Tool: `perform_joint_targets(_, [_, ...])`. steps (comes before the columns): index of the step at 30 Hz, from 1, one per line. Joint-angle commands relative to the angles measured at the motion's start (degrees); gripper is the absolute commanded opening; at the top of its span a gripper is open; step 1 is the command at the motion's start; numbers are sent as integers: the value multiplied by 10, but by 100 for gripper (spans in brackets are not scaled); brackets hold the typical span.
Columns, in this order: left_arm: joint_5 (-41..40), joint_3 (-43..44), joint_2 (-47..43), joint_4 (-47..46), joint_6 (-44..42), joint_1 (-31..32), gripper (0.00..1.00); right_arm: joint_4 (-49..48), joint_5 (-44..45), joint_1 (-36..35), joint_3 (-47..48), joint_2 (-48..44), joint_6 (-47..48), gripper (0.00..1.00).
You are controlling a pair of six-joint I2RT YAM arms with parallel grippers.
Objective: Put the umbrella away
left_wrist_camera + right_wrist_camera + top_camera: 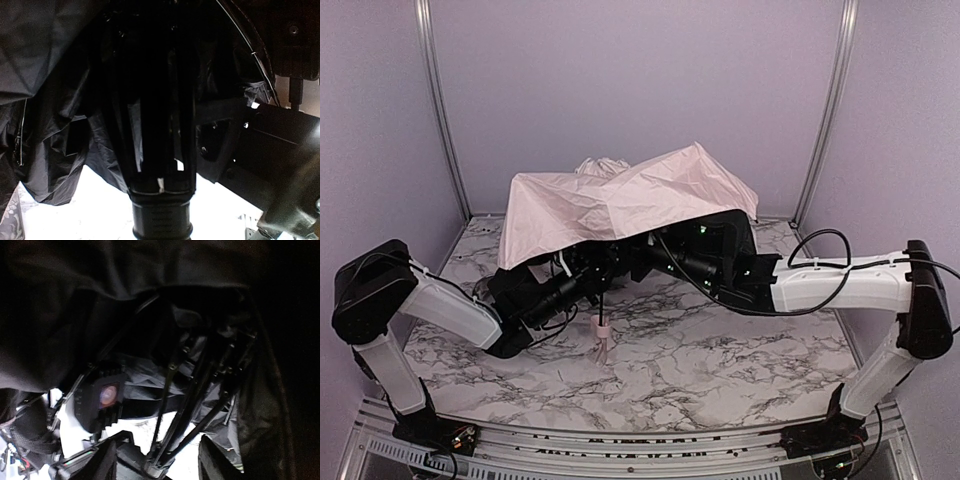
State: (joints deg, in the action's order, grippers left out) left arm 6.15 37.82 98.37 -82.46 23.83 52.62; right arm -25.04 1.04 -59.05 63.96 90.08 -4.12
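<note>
On your left, the left tool (582, 272) is pressed together under the umbrella (620, 200), whose pink canopy drapes over both wrists at the back of the marble surface (720, 370), handle (602, 328) pointing down, while your right tool (157, 445) stands spread around black ribs.

I count one umbrella (620, 200), with one thin black shaft (604, 302) and one small pink handle (602, 328). There is one marbled worktop (720, 370). Two arms are mine: one left arm (440, 310), one right arm (840, 285).
</note>
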Motion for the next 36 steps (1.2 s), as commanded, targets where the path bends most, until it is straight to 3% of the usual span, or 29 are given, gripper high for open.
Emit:
perform_joint_targets(1, [56, 15, -1, -25, -45, 22, 0, 18, 37, 15, 53, 24, -30, 51])
perform_joint_targets(6, [54, 15, 5, -35, -58, 28, 0, 50, 92, 15, 79, 40, -42, 51])
perform_joint_targets(8, [52, 19, 7, -29, -72, 33, 0, 62, 109, 16, 91, 47, -49, 56])
perform_joint_targets(13, [48, 27, 14, -24, -73, 41, 0, 37, 84, 19, 94, 53, -58, 61])
perform_joint_targets(17, [77, 32, 10, -17, -74, 43, 0, 39, 74, 21, 98, 55, -53, 53])
perform_joint_targets(23, [82, 34, -1, 14, -93, 46, 0, 28, 18, 23, 77, 44, -33, 28])
perform_joint_targets(29, [64, 37, -4, 31, -105, 44, 0, 3, -35, 23, 34, 12, -21, 19])
perform_joint_targets(34, [72, 37, 3, 38, -102, 44, 0, -20, -25, 25, -3, -26, -15, 13])
perform_joint_targets(36, [70, 32, 1, 39, -103, 44, 6, -27, -9, 25, -13, -41, -12, 11])
